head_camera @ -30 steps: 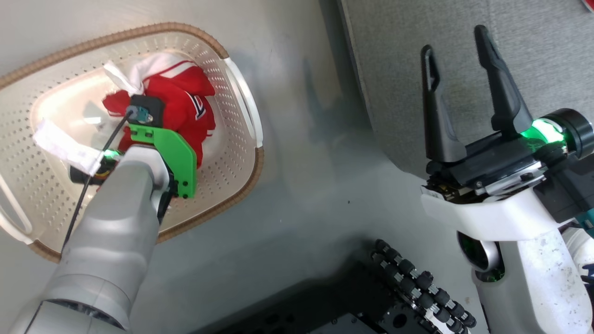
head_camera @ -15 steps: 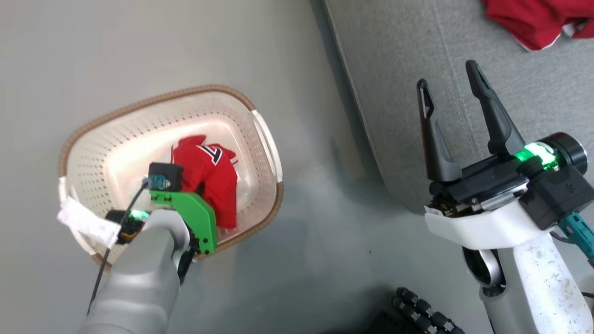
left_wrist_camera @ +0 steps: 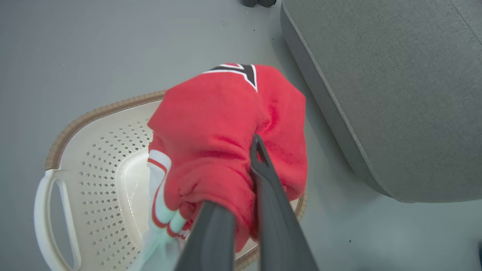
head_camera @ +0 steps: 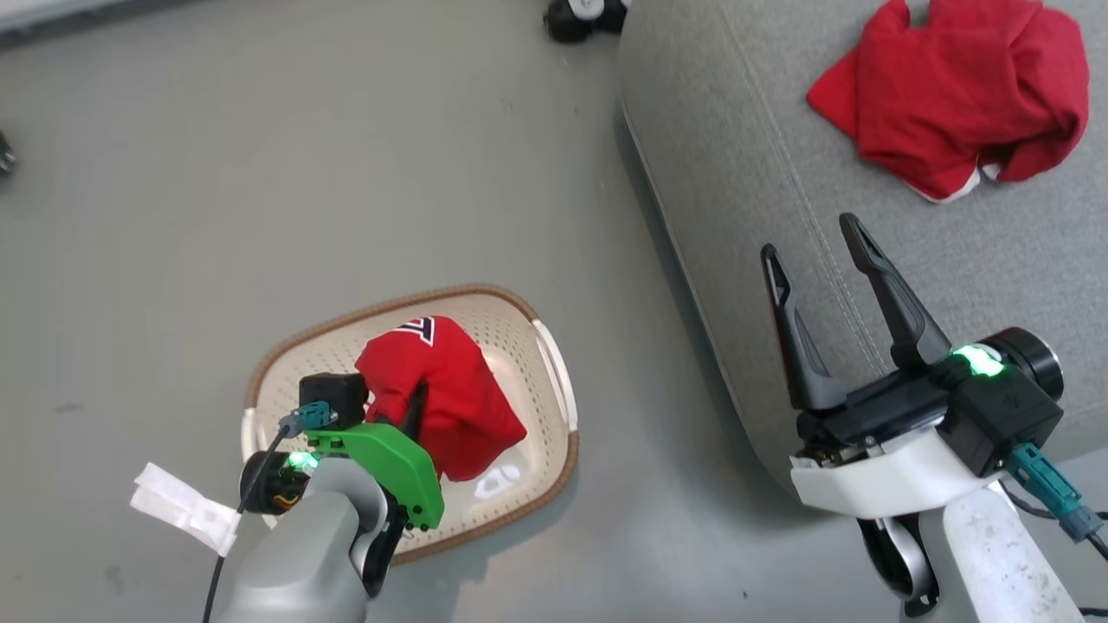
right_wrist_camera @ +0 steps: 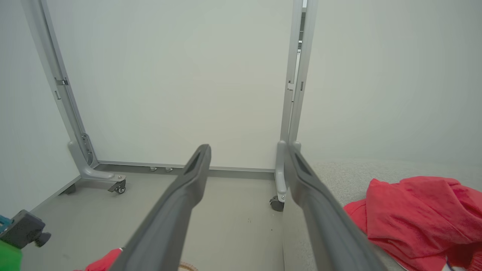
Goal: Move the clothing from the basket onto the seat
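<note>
your left gripper point(left_wrist_camera: 241, 188) has its two long dark fingers point(left_wrist_camera: 271, 218) clenched on a fold of the red jersey garment with white striped trim point(left_wrist_camera: 218, 124). they pinch it near one bunched edge, so the rest drapes round the fingers and hangs free; that hold looks meant to carry the whole piece in one go. the garment hangs above the cream perforated plastic laundry basket with the brown woven-look rim point(head_camera: 389, 301), its striped trim trailing down towards the inside, so judge it as raised but not yet carried across. below it you can see the basket's bare perforated wall and floor, with no other red cloth showing there. your right gripper point(head_camera: 805, 235) holds its fingers spread wide with nothing between them, over the near edge of the large grey woven-fabric seat cushion point(head_camera: 710, 173). on that seat, well apart from the basket, lies the other crumpled red jersey point(head_camera: 961, 95), so this looks like the last piece to go over.
</note>
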Available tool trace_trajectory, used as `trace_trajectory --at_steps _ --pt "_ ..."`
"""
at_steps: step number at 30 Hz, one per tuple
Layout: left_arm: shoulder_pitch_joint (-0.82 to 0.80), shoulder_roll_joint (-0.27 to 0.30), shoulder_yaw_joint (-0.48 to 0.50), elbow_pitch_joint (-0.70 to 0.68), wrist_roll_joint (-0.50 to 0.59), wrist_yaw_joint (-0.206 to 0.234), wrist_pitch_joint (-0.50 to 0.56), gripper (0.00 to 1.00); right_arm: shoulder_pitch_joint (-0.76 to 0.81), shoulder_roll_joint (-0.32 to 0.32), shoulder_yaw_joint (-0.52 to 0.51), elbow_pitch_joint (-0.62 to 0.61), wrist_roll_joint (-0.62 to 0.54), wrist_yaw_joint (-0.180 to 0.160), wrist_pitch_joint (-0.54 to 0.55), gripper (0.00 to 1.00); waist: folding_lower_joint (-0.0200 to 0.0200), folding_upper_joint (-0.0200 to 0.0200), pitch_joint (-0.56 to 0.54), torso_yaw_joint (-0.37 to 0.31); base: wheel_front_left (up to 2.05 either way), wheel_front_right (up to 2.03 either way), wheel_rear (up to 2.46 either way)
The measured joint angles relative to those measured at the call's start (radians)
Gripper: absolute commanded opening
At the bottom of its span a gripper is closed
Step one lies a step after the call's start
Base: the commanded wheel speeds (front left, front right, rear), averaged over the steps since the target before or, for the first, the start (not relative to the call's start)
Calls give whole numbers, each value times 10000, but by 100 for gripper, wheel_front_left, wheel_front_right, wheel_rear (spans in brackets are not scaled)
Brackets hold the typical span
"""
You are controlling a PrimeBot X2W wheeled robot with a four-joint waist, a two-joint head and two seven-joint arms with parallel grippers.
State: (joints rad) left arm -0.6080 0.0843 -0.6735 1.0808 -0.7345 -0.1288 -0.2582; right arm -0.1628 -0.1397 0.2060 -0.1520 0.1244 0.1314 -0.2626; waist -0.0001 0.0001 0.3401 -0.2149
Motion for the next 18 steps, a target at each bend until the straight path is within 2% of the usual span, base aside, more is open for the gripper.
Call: trace_trajectory --at_steps 7,15,18 --pt "818 623 1398 -2798 731 0 -42 0 599 0 27 194 56 0 0 100 0 0 -1307 455 0 0 0" --pt "1952 681 3110 -6180 2339 -2 -42 0 1129 -17 157 359 136 0 0 100 0 -1 -2545 896 0 0 0" --pt "2294 554 3678 -7359 2585 -2 -44 0 1243 -21 173 385 136 0 0 100 -1 0 -2896 1050 0 0 0"
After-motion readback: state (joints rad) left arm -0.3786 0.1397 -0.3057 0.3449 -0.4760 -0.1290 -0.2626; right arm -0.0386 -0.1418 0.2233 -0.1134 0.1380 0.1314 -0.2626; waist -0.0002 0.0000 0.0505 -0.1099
